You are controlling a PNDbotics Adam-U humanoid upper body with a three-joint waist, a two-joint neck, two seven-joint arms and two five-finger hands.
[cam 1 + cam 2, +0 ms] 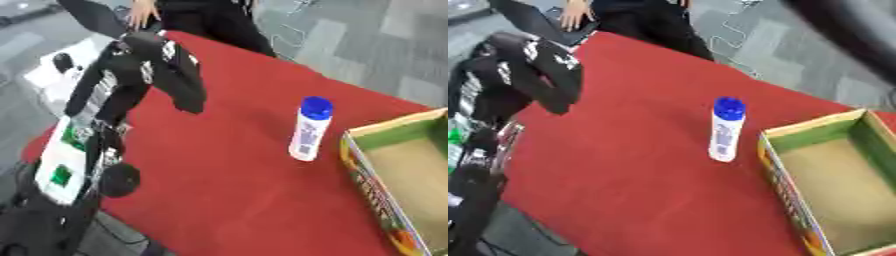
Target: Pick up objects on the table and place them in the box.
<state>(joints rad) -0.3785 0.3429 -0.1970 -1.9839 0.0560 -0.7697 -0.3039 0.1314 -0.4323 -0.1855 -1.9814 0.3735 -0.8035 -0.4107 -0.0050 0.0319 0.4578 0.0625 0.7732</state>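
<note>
step: waiting, nothing held | left robot hand (179,75) upper left, fingers relaxed, empty | next: grasp upright bottle (310,129), centre table (227,165) | box (833,185) right, empty

A white bottle (725,129) with a blue cap stands upright on the red table (640,150), a little right of the frame's centre. Just beside it, at the lower right, lies an open cardboard box (785,180) with green inner walls, a printed outer side and a bare brown floor.
</note>
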